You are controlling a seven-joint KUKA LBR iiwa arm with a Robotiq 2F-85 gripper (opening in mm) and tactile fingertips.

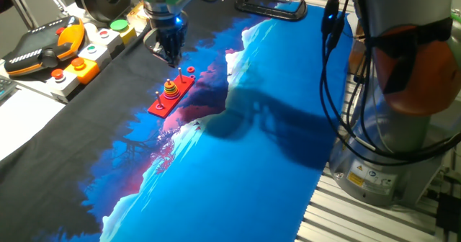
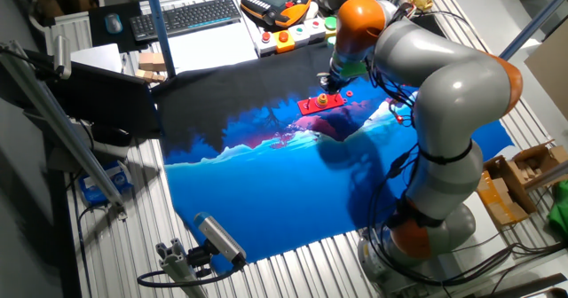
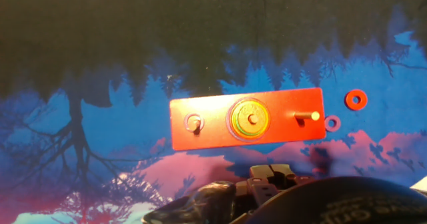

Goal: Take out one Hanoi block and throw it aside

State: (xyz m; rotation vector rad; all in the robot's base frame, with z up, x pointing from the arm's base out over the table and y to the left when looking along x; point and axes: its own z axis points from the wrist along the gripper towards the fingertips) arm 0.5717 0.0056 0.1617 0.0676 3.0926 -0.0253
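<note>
The red peg board [image 3: 247, 119] lies on the printed cloth with three pegs. Its middle peg carries a stack of rings [image 3: 249, 119], pink-purple outermost from above. One Hanoi block, a tiny red ring [image 3: 355, 99], lies flat on the cloth to the right of the board. A second small ring [image 3: 332, 123] lies against the board's right end. My gripper [image 1: 173, 57] hangs above the cloth just beyond the board's far end [image 1: 189, 76], near the loose rings [image 1: 189, 70]. Its fingers [image 3: 270, 174] look closed together, with nothing between them.
A teach pendant [image 1: 43, 51] and a button box [image 1: 86, 58] sit at the table's left rear. A keyboard [image 2: 186, 16] is on that side too. The robot's base [image 1: 403, 91] and cables stand at the right. The blue-and-black cloth [image 1: 274, 148] covers the table.
</note>
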